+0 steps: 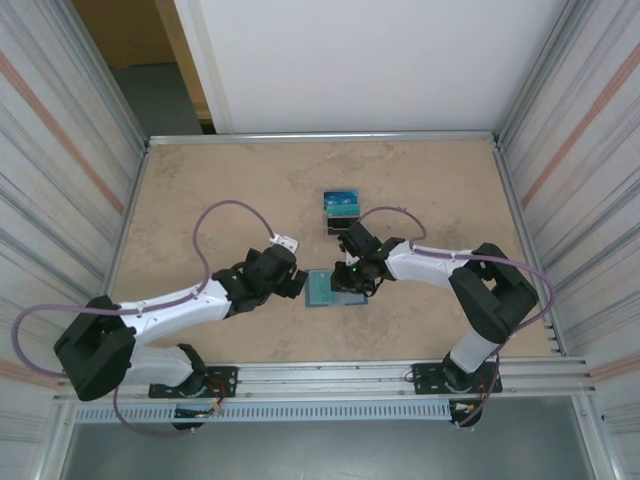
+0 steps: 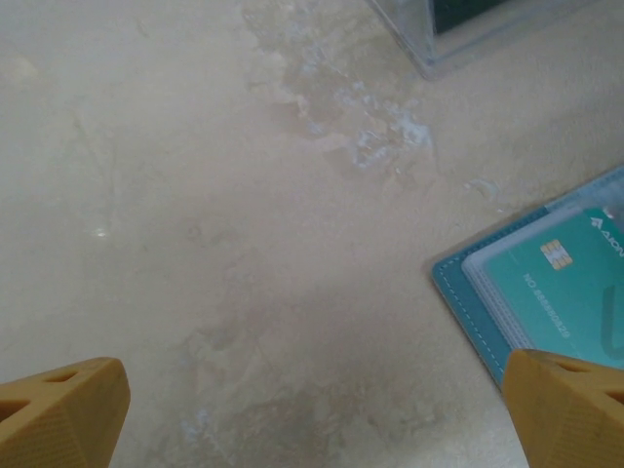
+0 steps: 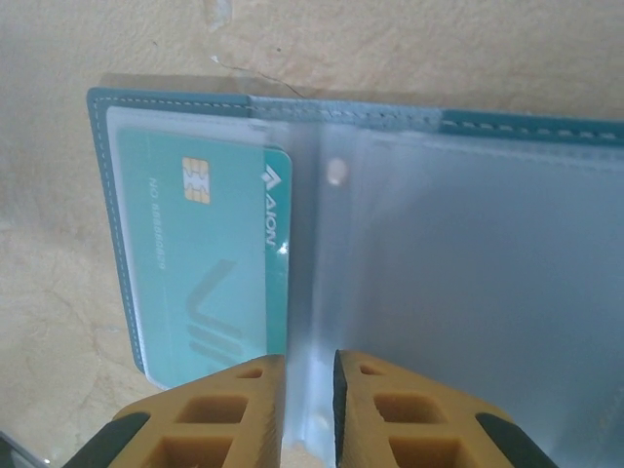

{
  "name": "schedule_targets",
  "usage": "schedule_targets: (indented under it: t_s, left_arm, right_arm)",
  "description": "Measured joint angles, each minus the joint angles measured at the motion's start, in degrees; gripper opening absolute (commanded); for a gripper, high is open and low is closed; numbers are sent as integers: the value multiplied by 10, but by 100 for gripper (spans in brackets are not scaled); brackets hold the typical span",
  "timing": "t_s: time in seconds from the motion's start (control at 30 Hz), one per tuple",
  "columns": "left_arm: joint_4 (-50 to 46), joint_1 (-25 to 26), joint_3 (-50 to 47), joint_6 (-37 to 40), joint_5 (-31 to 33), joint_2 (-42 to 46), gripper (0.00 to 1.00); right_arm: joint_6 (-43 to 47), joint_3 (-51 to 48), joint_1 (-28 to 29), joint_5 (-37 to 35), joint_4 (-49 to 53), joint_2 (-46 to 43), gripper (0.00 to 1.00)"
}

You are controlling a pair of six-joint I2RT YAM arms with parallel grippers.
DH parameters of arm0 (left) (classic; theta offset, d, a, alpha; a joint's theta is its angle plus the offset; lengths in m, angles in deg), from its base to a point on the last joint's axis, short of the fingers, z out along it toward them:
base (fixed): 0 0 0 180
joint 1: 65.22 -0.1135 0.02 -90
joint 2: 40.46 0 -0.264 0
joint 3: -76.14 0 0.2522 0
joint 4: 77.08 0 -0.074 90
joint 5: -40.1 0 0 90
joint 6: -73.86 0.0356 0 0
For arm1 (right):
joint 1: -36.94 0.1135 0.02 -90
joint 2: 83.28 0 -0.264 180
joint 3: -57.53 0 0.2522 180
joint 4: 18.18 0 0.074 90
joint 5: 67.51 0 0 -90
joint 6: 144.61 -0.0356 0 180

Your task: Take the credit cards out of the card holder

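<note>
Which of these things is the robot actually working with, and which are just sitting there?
Part of the job: the open card holder; the teal credit card in its clear pocket.
Just lying about: the small stand with a blue-teal top, farther back.

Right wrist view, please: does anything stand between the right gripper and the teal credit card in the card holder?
Yes: a clear plastic sleeve of the open card holder covers the credit card on its face. The right gripper, jaws nearly together, sits at the sleeve's near edge, beside the card.
</note>
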State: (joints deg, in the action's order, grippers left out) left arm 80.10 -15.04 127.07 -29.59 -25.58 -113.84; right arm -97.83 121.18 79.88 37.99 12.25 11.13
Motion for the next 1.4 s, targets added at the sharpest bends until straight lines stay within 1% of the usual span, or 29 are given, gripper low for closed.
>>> schedule_targets:
  t_s: [0.2, 0.5, 0.77, 1.03, 1.4]
  left_arm:
    - [38, 7, -7, -1, -25, -44, 99]
    - [48, 13, -7, 3, -29, -99, 99]
    - [44, 13, -6, 3, -29, -123, 99]
    - [35, 13, 9, 12, -29, -133, 99]
    - [22, 13, 19, 16, -28, -139, 99]
  right_arm:
    - [-20, -24, 0, 0, -39, -5, 18]
    - [-33, -33, 0, 4, -68, -7, 19]
    - [-44, -38, 0, 5, -77, -18, 19]
    - [-47, -43, -2, 13, -96, -20, 16]
    - [-59, -48, -6, 28, -128, 0, 16]
